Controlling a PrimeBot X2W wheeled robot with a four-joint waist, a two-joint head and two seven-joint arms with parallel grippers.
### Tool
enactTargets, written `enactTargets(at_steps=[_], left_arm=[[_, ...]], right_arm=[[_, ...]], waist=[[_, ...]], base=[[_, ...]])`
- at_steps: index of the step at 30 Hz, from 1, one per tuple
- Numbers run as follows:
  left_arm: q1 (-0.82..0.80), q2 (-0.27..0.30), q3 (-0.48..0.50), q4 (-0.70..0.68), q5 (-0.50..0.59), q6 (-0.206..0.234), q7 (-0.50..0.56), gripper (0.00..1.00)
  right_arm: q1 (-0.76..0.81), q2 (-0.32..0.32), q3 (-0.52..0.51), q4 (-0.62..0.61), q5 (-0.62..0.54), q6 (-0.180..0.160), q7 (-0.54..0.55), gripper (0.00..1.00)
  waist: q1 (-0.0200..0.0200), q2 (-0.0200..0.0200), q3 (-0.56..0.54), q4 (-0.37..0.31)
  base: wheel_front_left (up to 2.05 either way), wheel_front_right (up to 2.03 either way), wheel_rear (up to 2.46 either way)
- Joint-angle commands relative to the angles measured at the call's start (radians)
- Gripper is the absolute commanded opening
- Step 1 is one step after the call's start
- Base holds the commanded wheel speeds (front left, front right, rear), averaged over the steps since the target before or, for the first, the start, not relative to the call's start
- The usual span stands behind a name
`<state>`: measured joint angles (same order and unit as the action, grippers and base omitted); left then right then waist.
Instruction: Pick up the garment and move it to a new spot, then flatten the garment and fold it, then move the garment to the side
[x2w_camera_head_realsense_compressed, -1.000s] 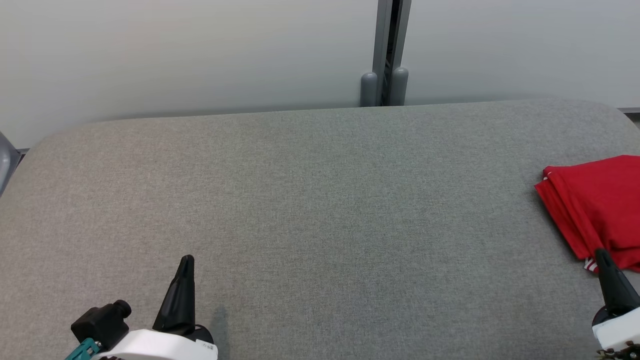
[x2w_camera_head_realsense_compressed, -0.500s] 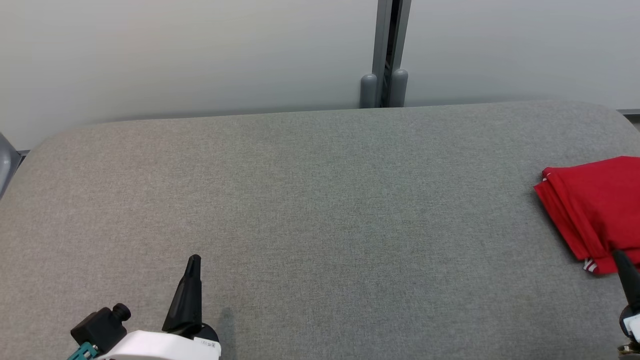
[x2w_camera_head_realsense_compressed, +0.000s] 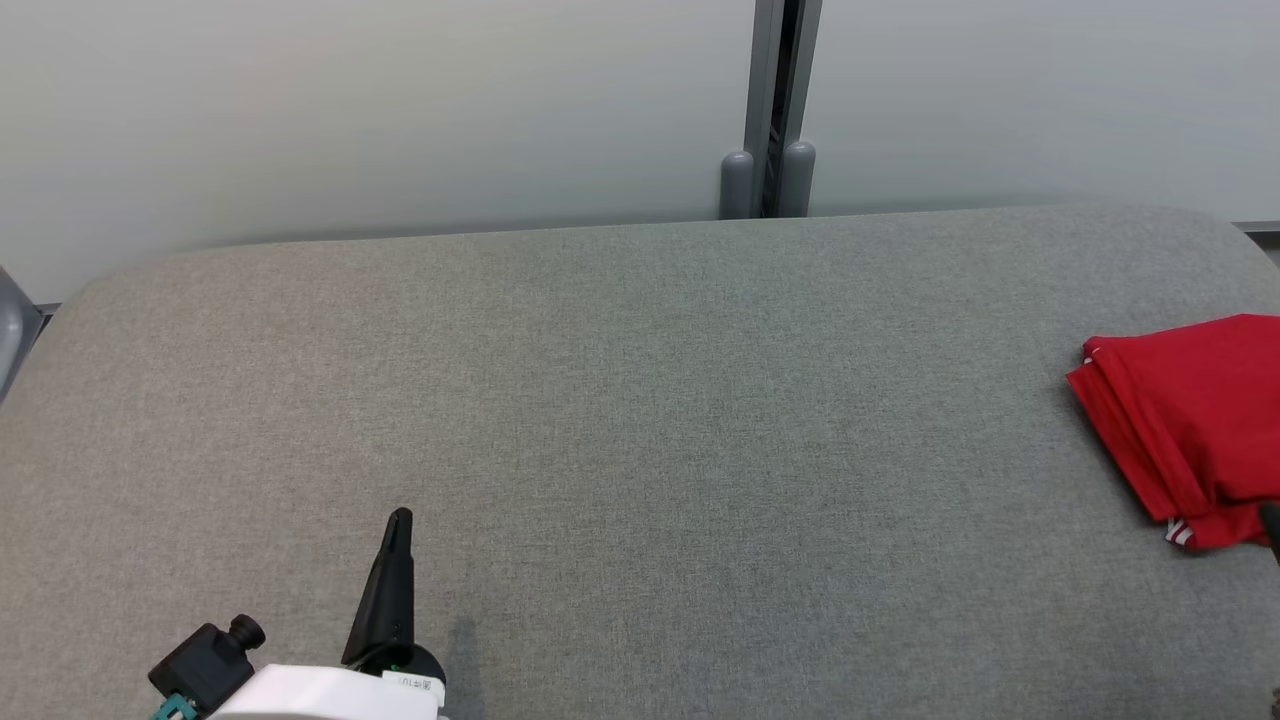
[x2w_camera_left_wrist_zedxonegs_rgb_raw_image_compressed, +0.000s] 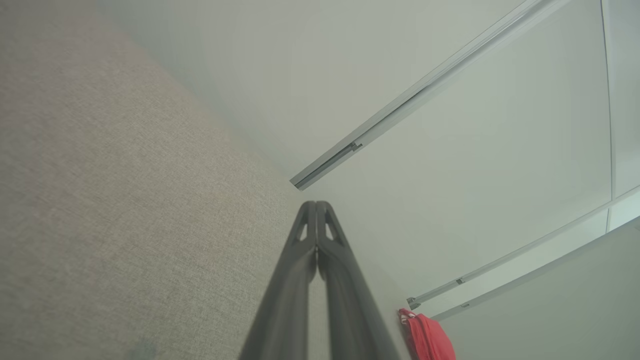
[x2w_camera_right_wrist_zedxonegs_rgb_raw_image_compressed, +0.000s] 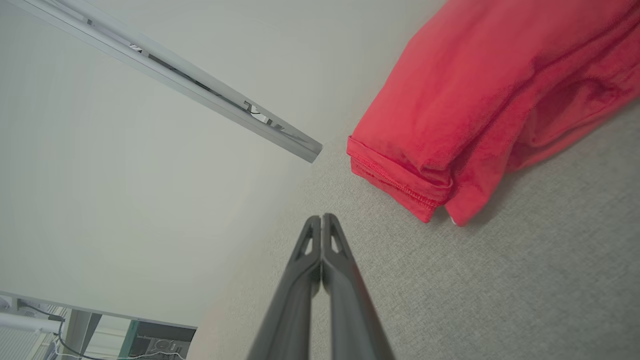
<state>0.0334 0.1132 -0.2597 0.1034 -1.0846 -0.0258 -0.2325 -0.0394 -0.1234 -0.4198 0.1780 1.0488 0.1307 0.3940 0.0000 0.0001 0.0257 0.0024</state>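
- Garment (x2w_camera_head_realsense_compressed: 1190, 420): red cloth folded into a compact stack of layers. It lies at the far right of the tabletop (x2w_camera_head_realsense_compressed: 640, 400) in the head view and is cut off by that view's right edge. A bit of white striping peeks out at its near corner.
- Tabletop: covered in grey woven fabric, with rounded far corners.
- Left arm's fingers (x2w_camera_head_realsense_compressed: 385, 590): these sit at the lower left of the head view, pointing up that view over the grey fabric, well apart from the garment.
- Left wrist view: the same fingers (x2w_camera_left_wrist_zedxonegs_rgb_raw_image_compressed: 300, 260) are pressed together tip to tip, with nothing between them. The garment (x2w_camera_left_wrist_zedxonegs_rgb_raw_image_compressed: 427, 337) shows as a small red bundle low to their right.
- Right arm's fingers (x2w_camera_right_wrist_zedxonegs_rgb_raw_image_compressed: 300, 285): these are closed flat against each other and hold nothing. Their tips hang over the grey fabric near the garment's hemmed corner, with a clear strip of tabletop (x2w_camera_right_wrist_zedxonegs_rgb_raw_image_compressed: 500, 280) in between.
- Right wrist view: the garment (x2w_camera_right_wrist_zedxonegs_rgb_raw_image_compressed: 475, 100) takes up the upper right. A stitched hem runs along the nearest folded edge, and soft creases cross the top layer.
- Head view, right edge: a dark sliver of the right arm's fingers (x2w_camera_head_realsense_compressed: 1272, 520) shows just beside the garment's near corner.
- Wall (x2w_camera_head_realsense_compressed: 400, 100): pale panels stand behind the tabletop, joined by a grey vertical post (x2w_camera_head_realsense_compressed: 775, 90). Two rounded grey caps (x2w_camera_head_realsense_compressed: 738, 180) sit at the foot of the post, at the tabletop's far edge.
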Motion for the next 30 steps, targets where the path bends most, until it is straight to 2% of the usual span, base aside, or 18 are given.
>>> enactTargets(at_steps=[1,30], left_arm=[[-0.009,0.003,0.000,-0.013,-0.027,-0.008,-0.004,0.00],[-0.001,-0.030,-0.023,-0.021,-0.280,-0.058,-0.017,0.00]], right_arm=[[-0.025,-0.014,-0.016,0.000,0.028,0.000,0.014,0.00],[-0.079,-0.032,-0.152,0.097,0.293,0.000,0.169,0.00]], waist=[[0.0000,-0.0001,0.000,0.000],[0.0000,-0.0001,-0.009,-0.001]], base=[[0.00,0.00,0.00],[0.00,0.00,0.00]])
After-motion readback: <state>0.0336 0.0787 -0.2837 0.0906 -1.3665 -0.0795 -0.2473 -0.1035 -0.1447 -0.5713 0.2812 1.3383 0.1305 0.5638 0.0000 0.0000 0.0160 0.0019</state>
